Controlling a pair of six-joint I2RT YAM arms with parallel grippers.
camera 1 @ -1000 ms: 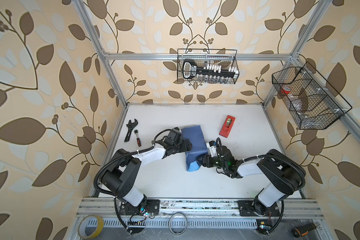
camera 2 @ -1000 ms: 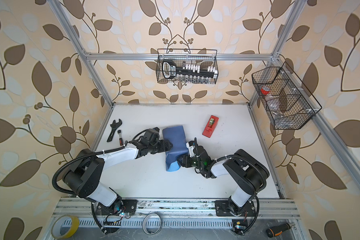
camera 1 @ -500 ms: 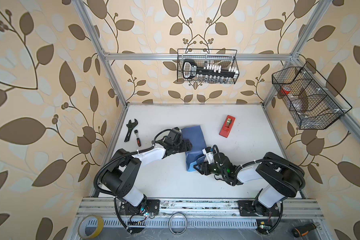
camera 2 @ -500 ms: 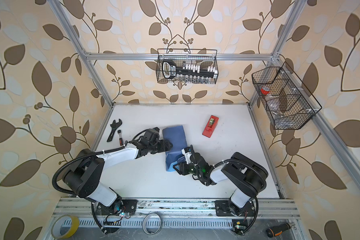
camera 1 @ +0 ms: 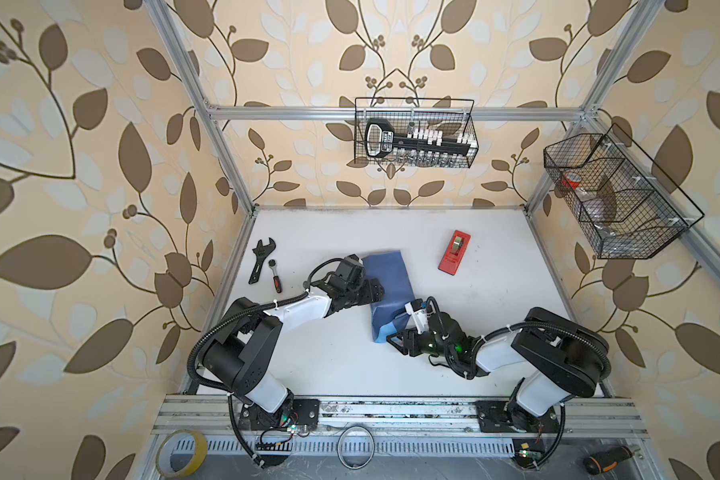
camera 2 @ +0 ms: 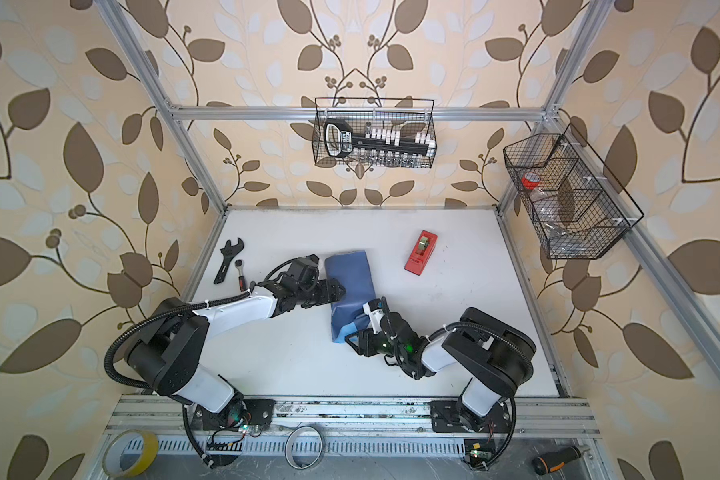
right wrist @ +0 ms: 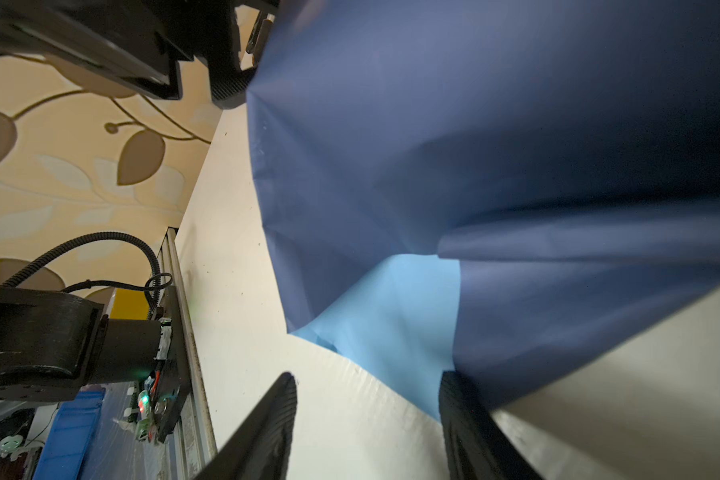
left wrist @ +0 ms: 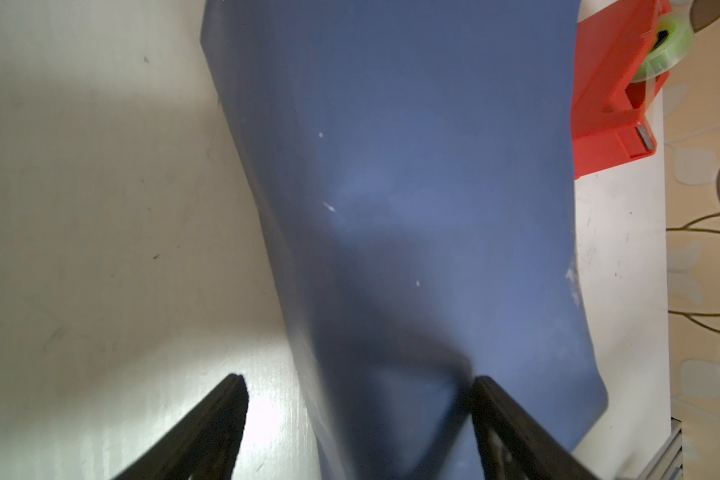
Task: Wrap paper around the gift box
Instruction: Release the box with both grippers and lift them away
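The paper [camera 1: 389, 282] [camera 2: 350, 282] lies folded into a slate-blue bundle in the middle of the table. A light sky-blue flap [right wrist: 391, 311] shows at its near end. The gift box is hidden under the paper. My left gripper [camera 1: 377, 293] [left wrist: 356, 384] is open at the bundle's left side, straddling the paper's edge, one finger over paper and one over bare table. My right gripper [camera 1: 395, 338] [right wrist: 368, 384] is open at the near end. One of its fingers [right wrist: 454, 399] touches the flap's edge, and nothing is clamped.
A red tape dispenser [camera 1: 454, 252] lies to the far right of the bundle. A black wrench [camera 1: 260, 259] and a small ratchet [camera 1: 275, 279] lie at the far left. Wire baskets hang on the back wall [camera 1: 414, 139] and right wall [camera 1: 616, 199].
My right gripper has slid from the bundle's right side toward its near end. The left arm and the paper have stayed put.
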